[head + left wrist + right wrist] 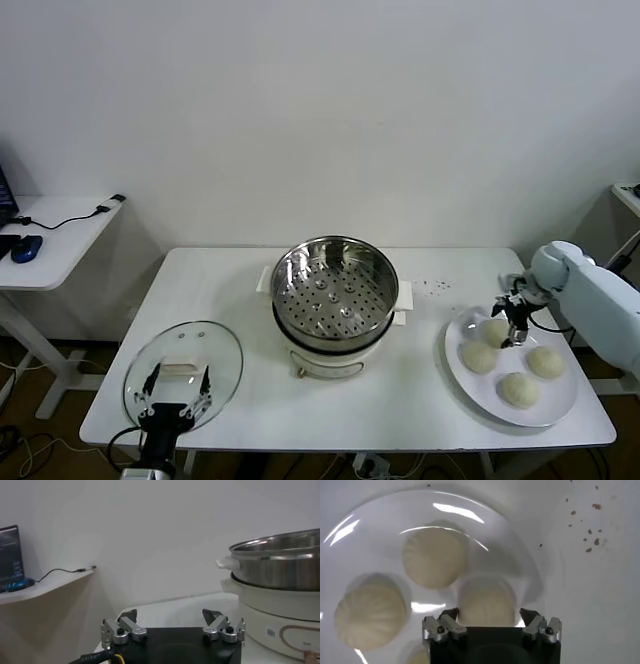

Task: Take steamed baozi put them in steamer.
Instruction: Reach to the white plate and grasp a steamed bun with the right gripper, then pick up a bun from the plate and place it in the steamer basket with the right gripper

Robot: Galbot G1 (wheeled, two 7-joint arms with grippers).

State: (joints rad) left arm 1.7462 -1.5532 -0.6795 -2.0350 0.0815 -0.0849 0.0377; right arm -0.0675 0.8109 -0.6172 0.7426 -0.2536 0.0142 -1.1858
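At the table's front left, the left gripper [176, 392] is held with its fingers spread above the round glass lid [183, 373]. In the middle of the white table [400, 400], the round shiny steel steamer [335, 284] is seen on its cream-white base. On the right, four cream-white steamed baozi [482, 357] are gathered on a flat white plate [555, 405]. The right gripper [513, 324] is lowered over the rear bun [487, 602], its fingers spread on either side of it.
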